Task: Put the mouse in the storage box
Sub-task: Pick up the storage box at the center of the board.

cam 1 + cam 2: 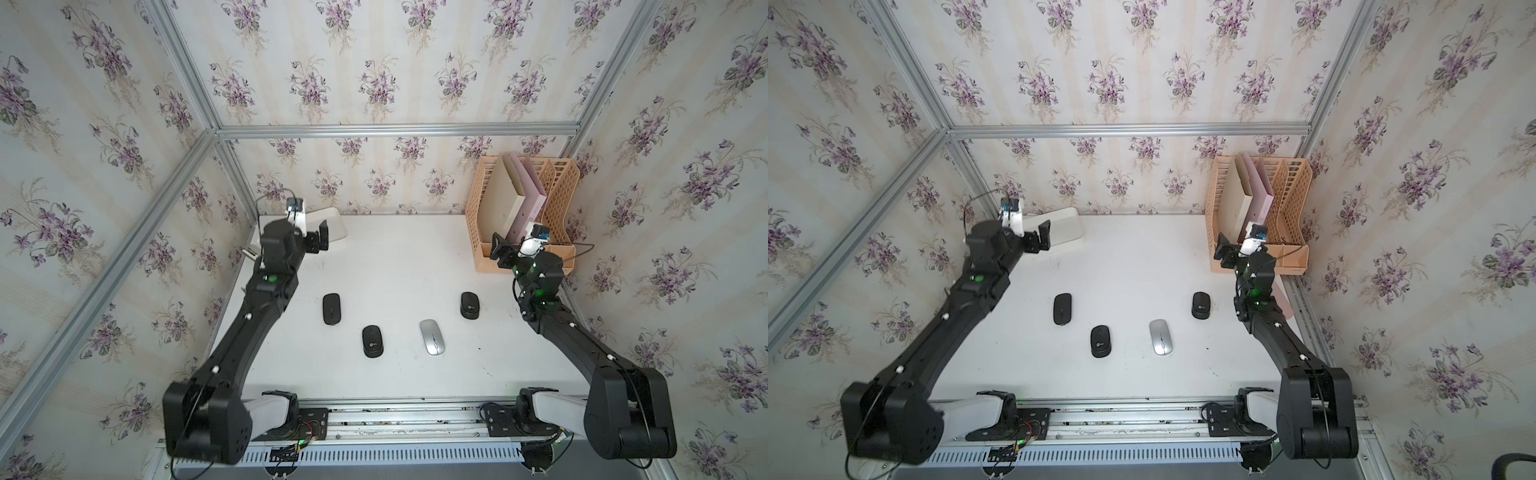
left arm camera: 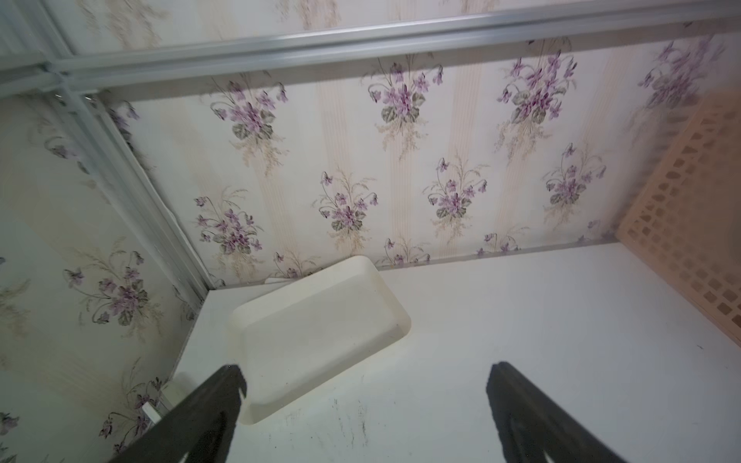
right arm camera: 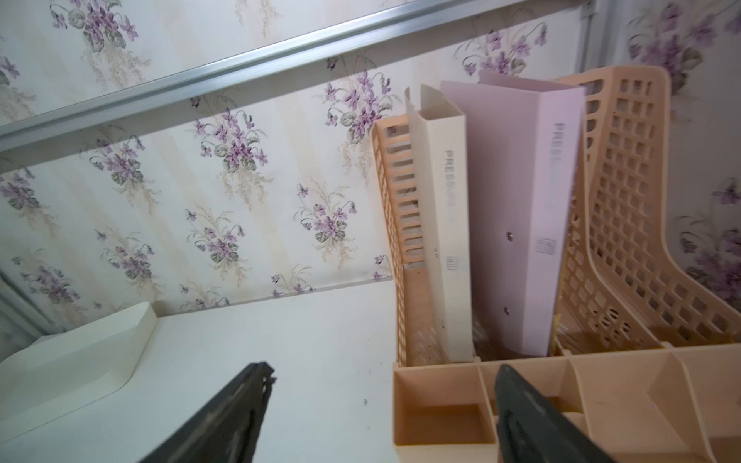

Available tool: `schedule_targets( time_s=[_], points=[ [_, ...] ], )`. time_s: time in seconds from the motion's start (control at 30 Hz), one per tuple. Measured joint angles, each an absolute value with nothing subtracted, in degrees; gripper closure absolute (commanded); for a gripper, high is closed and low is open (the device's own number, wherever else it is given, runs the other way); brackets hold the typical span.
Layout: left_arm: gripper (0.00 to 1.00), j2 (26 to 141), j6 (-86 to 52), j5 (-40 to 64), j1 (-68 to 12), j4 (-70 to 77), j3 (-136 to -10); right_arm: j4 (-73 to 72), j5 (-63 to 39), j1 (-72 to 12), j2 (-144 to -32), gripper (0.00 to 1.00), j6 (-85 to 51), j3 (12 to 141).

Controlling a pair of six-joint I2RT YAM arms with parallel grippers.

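No mouse in the storage box (image 2: 316,332) yet, so nothing done so far. All left to do: grab a mouse, carry it over, drop it in.

Four to pick from, lying flat on the table (image 1: 395,257), near the front and well apart from the box: a long black mouse (image 1: 331,308), a short black mouse (image 1: 372,341), a silver mouse (image 1: 432,336) and a black mouse on the right (image 1: 469,305). Small, smooth and rounded on top. Maybe slippery to pinch.

As for the box: sits in the far left corner by the wall. White, shallow, round corners, low sides, bare inside.

Left claw (image 2: 367,385): up in the air close to the box, spread wide, holding nothing. Right claw (image 3: 381,381): up by the peach file rack (image 3: 601,240), spread apart too, holding nothing. Both well away from the mice.
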State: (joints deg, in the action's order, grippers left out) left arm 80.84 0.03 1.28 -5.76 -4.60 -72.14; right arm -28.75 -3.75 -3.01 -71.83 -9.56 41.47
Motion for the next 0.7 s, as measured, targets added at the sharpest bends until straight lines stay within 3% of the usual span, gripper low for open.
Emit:
schedule_targets(
  time_s=[0.2,0.37,0.7],
  points=[
    [0.00,111.5,0.3,3.1,-7.2,-36.0,-109.1,-15.2,-7.8,-5.8,-68.2,0.11,-11.5,44.3],
    [0.00,129.9,0.7,3.1,-8.3,-50.0,-131.7,-11.8,-8.4,-6.6,-63.7,0.11,-12.0,43.2],
    [0.05,147.9,1.1,5.6,-9.5,-55.3,-148.7,-8.8,-10.8,-8.5,-57.4,0.11,-12.6,40.0]
  ],
)
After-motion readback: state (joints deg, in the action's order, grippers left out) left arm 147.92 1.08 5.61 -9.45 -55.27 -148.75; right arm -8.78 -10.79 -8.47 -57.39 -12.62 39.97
